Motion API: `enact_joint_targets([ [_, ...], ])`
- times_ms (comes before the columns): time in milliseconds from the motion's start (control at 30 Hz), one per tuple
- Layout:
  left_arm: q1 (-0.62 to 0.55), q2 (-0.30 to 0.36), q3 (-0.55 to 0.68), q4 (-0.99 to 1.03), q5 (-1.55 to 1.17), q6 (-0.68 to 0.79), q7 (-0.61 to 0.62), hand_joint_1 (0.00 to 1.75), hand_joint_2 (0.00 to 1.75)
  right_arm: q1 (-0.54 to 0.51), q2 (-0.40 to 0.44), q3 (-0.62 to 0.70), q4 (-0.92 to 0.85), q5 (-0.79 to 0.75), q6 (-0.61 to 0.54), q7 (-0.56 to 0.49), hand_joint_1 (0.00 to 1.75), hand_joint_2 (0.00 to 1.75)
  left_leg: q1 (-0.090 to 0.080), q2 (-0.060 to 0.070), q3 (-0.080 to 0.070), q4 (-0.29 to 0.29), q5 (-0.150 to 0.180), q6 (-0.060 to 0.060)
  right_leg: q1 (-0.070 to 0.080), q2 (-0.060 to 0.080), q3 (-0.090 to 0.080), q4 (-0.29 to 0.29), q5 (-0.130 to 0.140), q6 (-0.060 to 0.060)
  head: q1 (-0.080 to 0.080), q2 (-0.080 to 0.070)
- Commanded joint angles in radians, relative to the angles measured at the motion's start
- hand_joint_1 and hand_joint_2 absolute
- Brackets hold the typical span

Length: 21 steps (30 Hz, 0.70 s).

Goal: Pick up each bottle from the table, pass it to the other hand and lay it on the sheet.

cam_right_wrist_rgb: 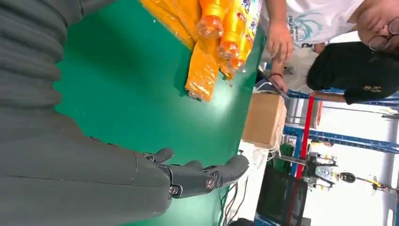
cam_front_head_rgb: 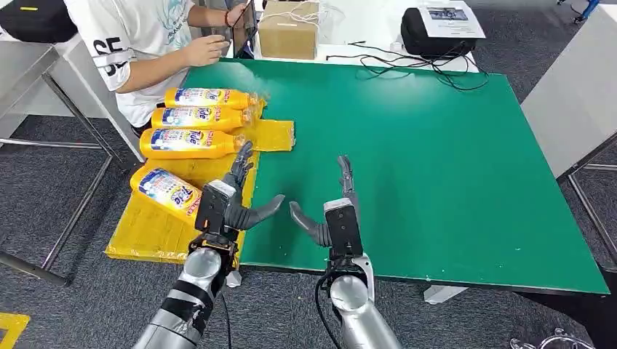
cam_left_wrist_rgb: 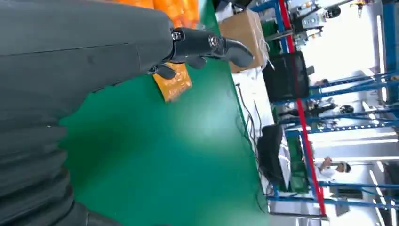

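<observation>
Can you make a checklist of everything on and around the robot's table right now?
Surface: green table, bare in the middle.
Job's things: four orange bottles lying on the yellow sheet at the table's left edge.
Clutter: cardboard box and black bag beyond the far edge.
Hands: left hand and right hand both hold nothing, fingers apart, over the near edge.
Cables: black cables trailing across the far edge.
Surroundings: a person in a white shirt sitting at the far left corner; grey carpet.

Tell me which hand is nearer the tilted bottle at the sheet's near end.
Left. The left hand hovers right beside the tilted bottle, at the sheet's edge. The right hand is farther off, over the green table.
</observation>
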Motion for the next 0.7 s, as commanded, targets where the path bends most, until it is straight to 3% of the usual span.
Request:
enact_joint_targets([
  [33, -0.013, 0.006, -0.034, 0.014, 0.004, 0.003, 0.009, 0.0, 1.75, 0.008, -0.014, 0.016, -0.009, -0.007, -0.002, 0.002, 0.0, 1.75, 0.001, -0.001, 0.005, 0.0, -0.002, -0.001, 0.001, -0.001, 0.005, 0.0, -0.003, -0.001, 0.0, 0.0],
  [567, -0.007, 0.003, -0.039, 0.008, -0.016, 0.032, 0.002, 0.0, 1.75, 0.014, -0.011, 0.016, -0.01, -0.007, -0.007, 0.005, 0.0, 1.75, 0.001, 0.0, 0.006, -0.001, -0.002, -0.001, 0.001, -0.001, 0.007, 0.0, -0.003, -0.001, 0.0, 0.0],
  [700, 0.114, -0.059, -0.041, -0.055, 0.071, 0.098, -0.03, 0.0, 1.75, 0.11, -0.002, 0.043, -0.067, -0.032, -0.026, -0.003, 0.0, 1.75, 0.0, 0.0, 0.004, -0.001, -0.002, 0.0, 0.0, -0.001, 0.005, -0.001, -0.002, 0.0, 0.0, 0.0],
])
